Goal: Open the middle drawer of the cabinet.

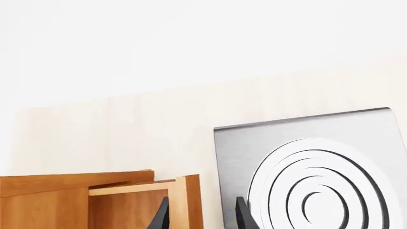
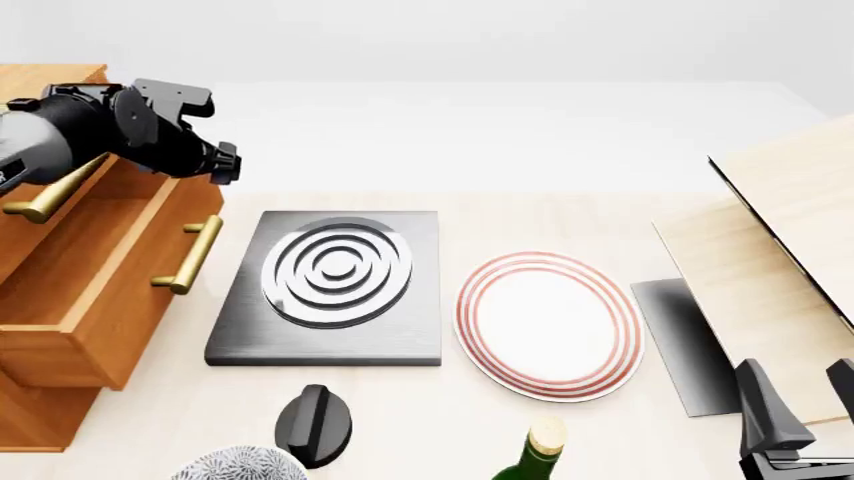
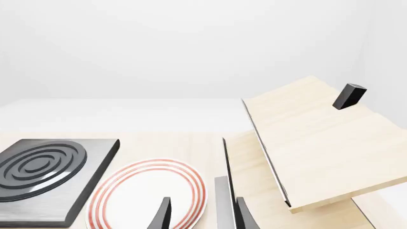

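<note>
Middle drawer (image 2: 94, 300) of cabinet (image 2: 40, 420) at counter's left edge stands pulled out. Left claw (image 1: 202, 214) open, empty, fingers either side of its front panel. Right claw (image 3: 202, 214) open, empty.

Before me lies a pale wooden bench (image 2: 561, 215) with faint grain, evenly lit, shadows soft and short. Beyond its far edge stands a plain off-white wall (image 2: 467, 40), featureless, fading into a whitish floor or backdrop with no clear seam. At my right, a light-wood box (image 2: 787, 250) with a thin black edge sits tilted on the bench, a small black block (image 3: 349, 96) on its upper face. No window or lamp shows; the light is bright and diffuse all over.
</note>
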Controlling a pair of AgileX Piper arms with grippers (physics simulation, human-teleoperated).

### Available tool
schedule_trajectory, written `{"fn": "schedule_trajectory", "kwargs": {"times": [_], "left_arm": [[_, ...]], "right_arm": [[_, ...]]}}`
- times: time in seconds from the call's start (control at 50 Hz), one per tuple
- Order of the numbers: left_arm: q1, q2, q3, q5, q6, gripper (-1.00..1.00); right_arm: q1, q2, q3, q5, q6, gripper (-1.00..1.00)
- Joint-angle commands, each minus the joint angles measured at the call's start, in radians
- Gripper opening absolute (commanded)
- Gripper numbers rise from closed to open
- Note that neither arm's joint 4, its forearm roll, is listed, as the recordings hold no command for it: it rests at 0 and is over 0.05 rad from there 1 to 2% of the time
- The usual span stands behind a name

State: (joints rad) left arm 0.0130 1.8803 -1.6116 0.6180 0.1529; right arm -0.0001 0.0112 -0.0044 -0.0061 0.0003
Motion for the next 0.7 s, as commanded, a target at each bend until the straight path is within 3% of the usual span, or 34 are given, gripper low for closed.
{"fn": "schedule_trajectory", "kwargs": {"times": [0.02, 0.22, 0.7], "left_arm": [[-0.006, 0.025, 0.034, -0.017, -0.001, 1.0], [0.012, 0.038, 0.08, -0.053, -0.001, 1.0], [-0.127, 0.035, 0.127, -0.066, -0.057, 1.0]], "right_arm": [[0.0, 0.0, 0.0, 0.0, 0.0, 1.0], [0.0, 0.0, 0.0, 0.0, 0.0, 1.0], [0.0, 0.0, 0.0, 0.0, 0.0, 1.0]]}}
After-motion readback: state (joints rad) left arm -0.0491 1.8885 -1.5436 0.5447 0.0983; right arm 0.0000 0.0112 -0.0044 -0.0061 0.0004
